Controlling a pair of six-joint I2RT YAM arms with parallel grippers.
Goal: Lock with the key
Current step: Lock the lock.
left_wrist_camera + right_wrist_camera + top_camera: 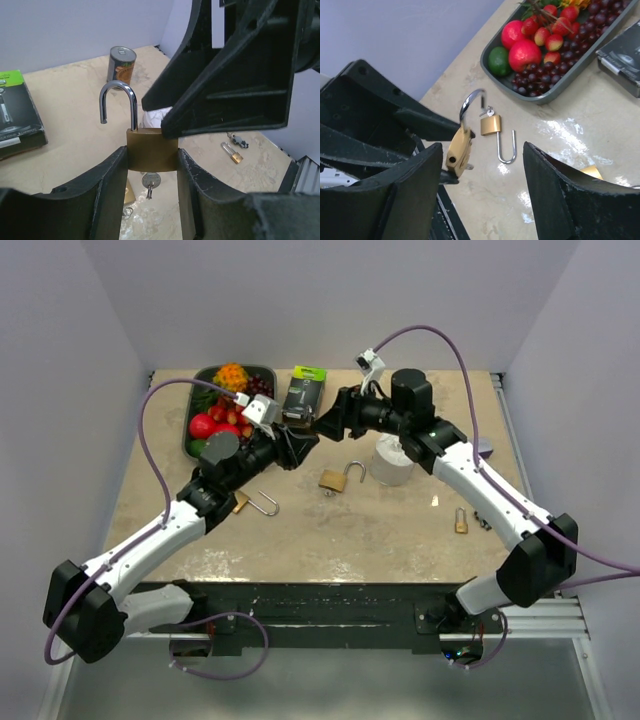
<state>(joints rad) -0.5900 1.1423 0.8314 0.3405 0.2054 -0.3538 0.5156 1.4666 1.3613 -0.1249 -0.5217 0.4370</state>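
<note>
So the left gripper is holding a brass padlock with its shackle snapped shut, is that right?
Not quite. The left gripper does hold the brass padlock, but its shackle is open, one end hanging free; the left wrist view shows it.

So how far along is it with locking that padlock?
Done: the left gripper has the brass padlock clamped in the air, a key in its underside. In hand: the open right gripper is beside it. Left: the shackle stands open, so it needs closing and locking.
</note>
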